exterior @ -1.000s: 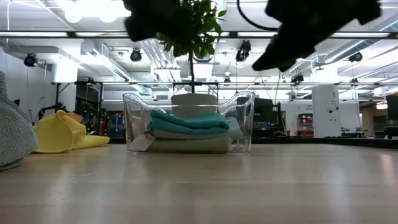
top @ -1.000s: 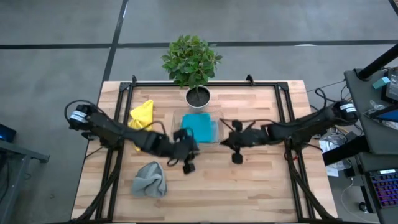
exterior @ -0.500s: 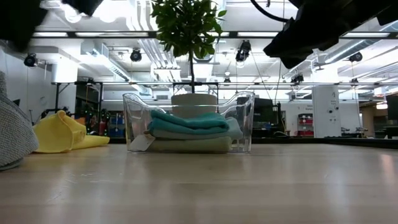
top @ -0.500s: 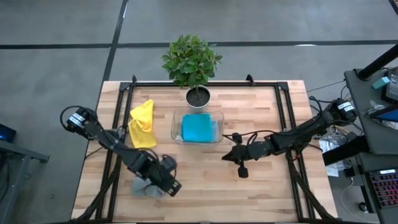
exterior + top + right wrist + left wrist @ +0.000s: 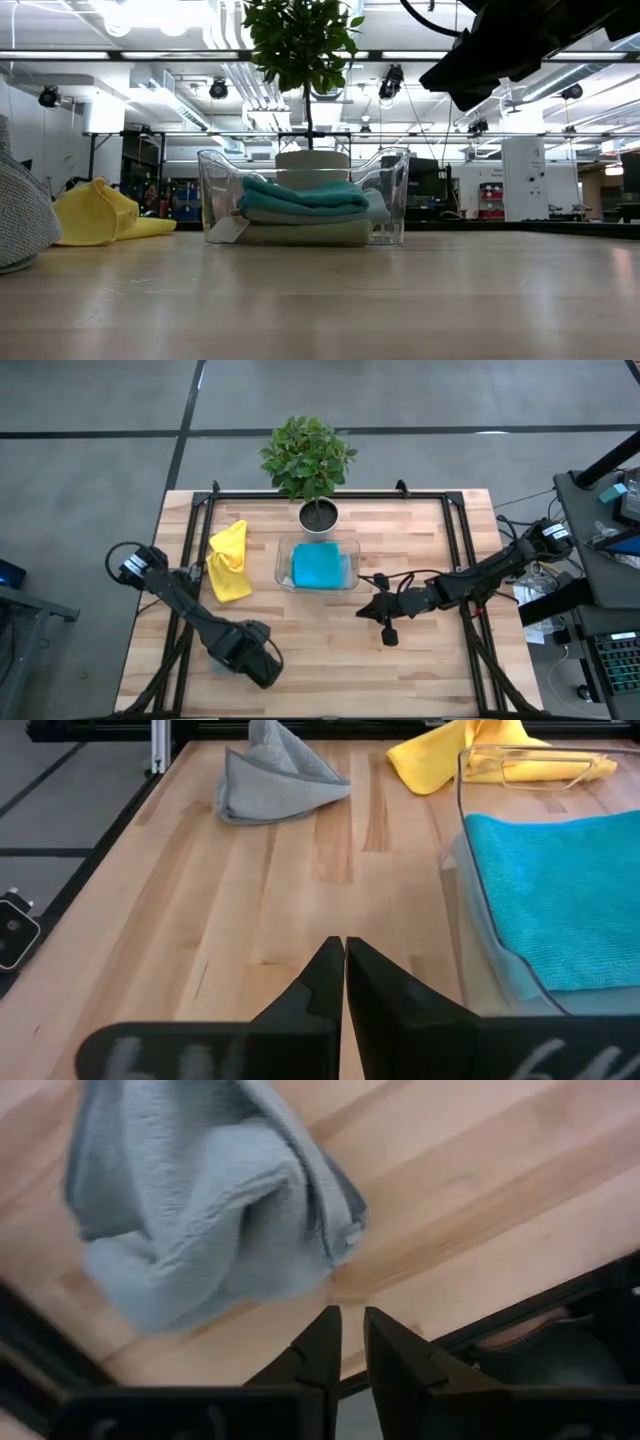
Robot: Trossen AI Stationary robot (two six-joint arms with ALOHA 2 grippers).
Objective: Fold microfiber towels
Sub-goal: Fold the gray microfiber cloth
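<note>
Bare wood lay open across the near middle of the table (image 5: 330, 650) and its right half. The clear tray (image 5: 284, 572) with the potted plant (image 5: 308, 460) behind it blocked the far centre. A yellow cloth (image 5: 229, 559) took the far left, a grey cloth (image 5: 275, 778) the near left.

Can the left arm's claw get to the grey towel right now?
Probably yes. The left claw hangs just above the grey towel, fingers nearly shut, with only bare table beside it and nothing in between.
</note>
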